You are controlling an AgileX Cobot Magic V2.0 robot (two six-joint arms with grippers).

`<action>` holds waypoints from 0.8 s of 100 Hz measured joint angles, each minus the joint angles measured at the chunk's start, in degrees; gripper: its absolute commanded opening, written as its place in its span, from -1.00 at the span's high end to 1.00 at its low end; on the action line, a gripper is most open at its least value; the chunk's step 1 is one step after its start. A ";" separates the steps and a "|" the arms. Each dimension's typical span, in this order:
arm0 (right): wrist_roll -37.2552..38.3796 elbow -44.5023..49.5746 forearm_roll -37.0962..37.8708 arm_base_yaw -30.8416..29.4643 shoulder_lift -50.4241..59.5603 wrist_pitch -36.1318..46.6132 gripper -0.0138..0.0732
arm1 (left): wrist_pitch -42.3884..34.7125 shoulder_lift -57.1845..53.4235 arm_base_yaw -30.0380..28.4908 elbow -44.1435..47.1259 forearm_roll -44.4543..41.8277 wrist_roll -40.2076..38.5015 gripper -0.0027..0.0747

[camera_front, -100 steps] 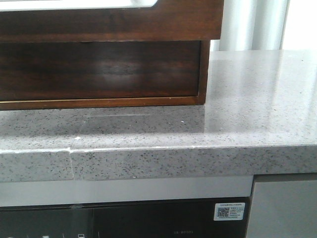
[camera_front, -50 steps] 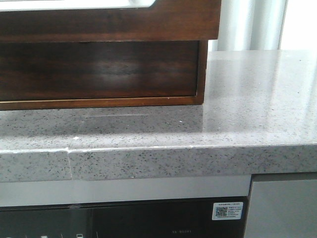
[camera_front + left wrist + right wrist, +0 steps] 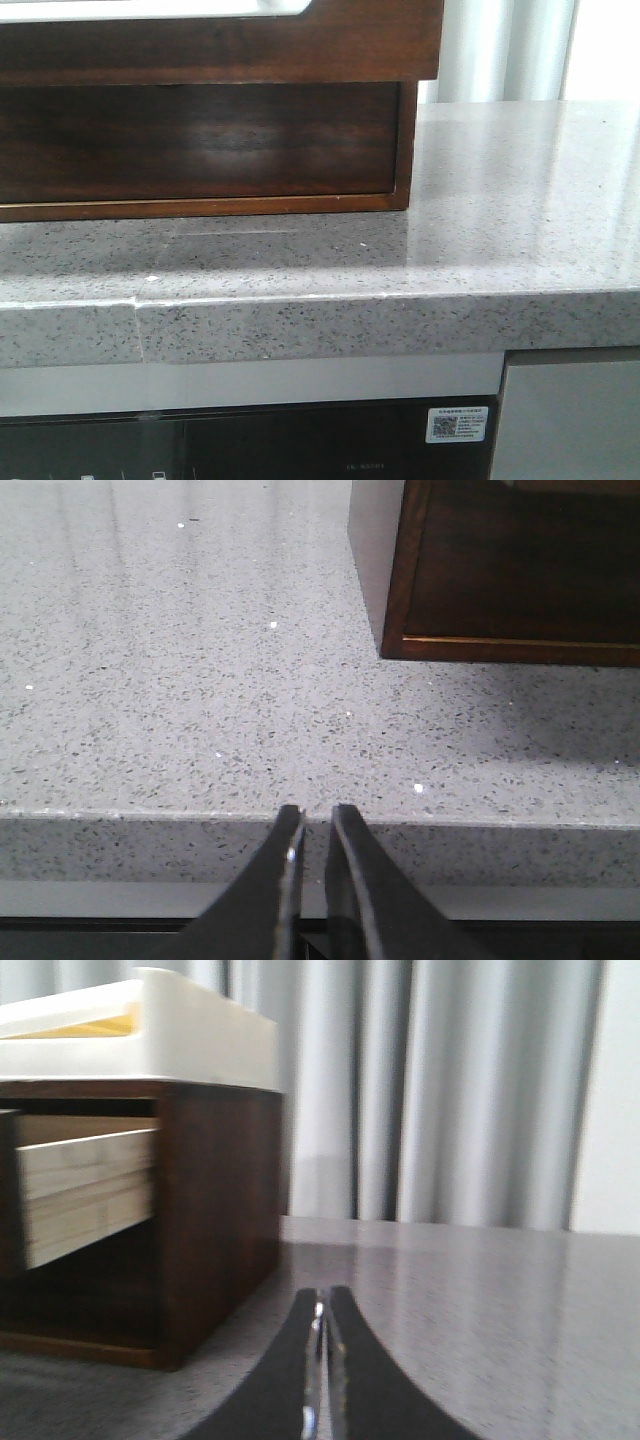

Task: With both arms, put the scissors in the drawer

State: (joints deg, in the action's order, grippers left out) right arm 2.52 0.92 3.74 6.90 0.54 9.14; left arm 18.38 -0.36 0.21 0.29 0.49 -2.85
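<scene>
- My left jaws (image 3: 312, 825) hang over the front edge of the grey speckled surface (image 3: 180, 680), fingers drawn in to a narrow gap, nothing between them.
- In the left wrist view the corner of the dark wooden cabinet (image 3: 520, 570) stands on that surface, well ahead of my fingertips.
- My right jaws (image 3: 324, 1305) are pressed together with only a thin slit; a bright sliver shows in it, and I cannot tell what that is.
- In the right wrist view the drawer (image 3: 85, 1185) is pulled out of the cabinet, its pale wooden side showing, under a white tray (image 3: 170, 1035).
- The scissors are in none of my views.
- The front view shows neither arm, only the cabinet and the surface.
</scene>
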 measured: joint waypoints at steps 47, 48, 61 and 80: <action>2.41 0.00 -1.57 -11.69 0.00 -19.43 0.92 | 0.00 0.00 0.00 0.00 0.00 0.00 0.92; 2.41 0.00 -1.61 -11.69 0.00 -19.78 0.92 | 0.00 0.00 0.00 0.00 0.00 0.00 0.92; 2.15 0.00 -2.10 -11.83 0.00 -26.96 0.92 | 0.00 0.00 0.00 0.00 0.00 0.00 0.92; 1.25 0.00 -2.21 -11.83 0.00 -27.28 0.93 | 0.00 0.00 0.00 0.00 0.00 0.00 0.92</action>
State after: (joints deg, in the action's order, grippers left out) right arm 3.77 0.92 1.53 -4.93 0.54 -18.14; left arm 18.38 -0.36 0.21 0.29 0.49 -2.85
